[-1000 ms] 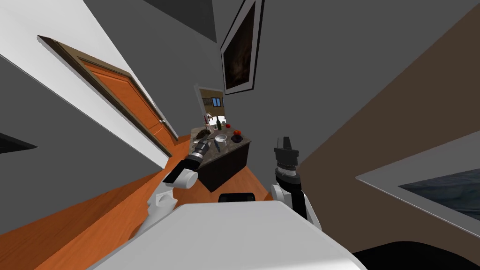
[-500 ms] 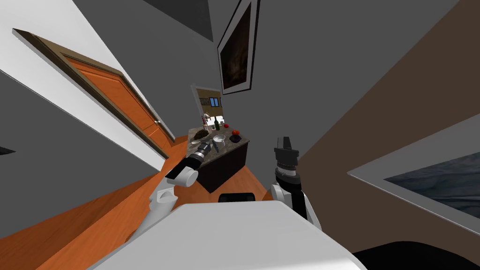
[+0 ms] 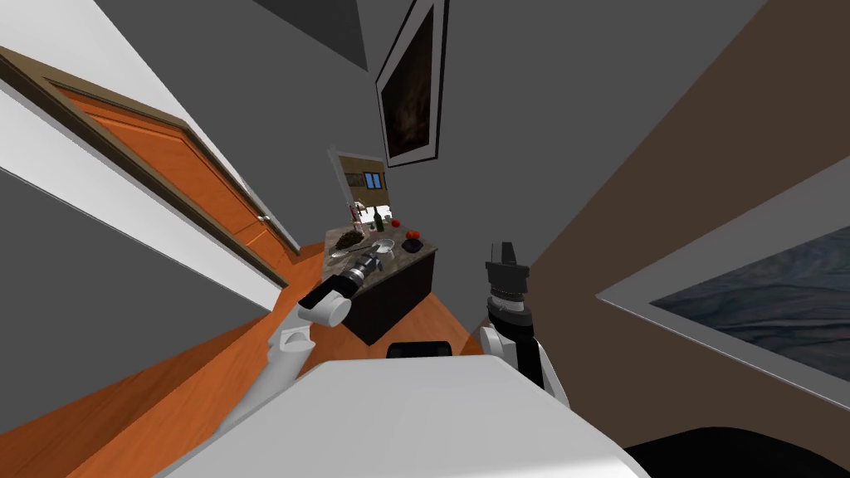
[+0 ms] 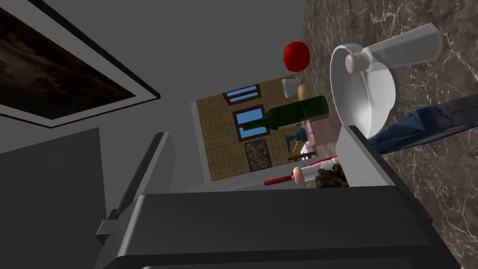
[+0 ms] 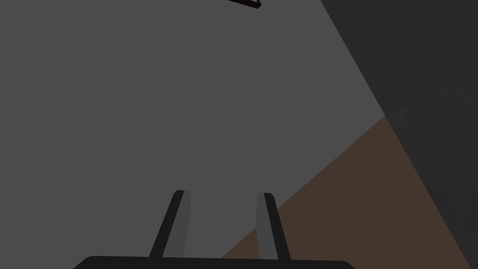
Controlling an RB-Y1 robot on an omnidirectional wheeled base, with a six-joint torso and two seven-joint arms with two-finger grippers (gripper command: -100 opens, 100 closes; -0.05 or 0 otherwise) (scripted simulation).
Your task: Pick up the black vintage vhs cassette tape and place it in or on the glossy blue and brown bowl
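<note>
My left tool is wide open at the table. The flat dark tape, I think, lies beside the white bowl. It looks stiff, light and smooth, so I should pinch its long edges. My right tool is empty and half open.

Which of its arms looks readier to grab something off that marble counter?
The left. Its left gripper, open, reaches over the marble counter, close to the white bowl and a dark blue flat thing. The right gripper points upward beside the chest, away from the counter.

Head camera forward and somewhat down, rolled, counter ahead; left wrist close above it; right wrist toward wall
</note>
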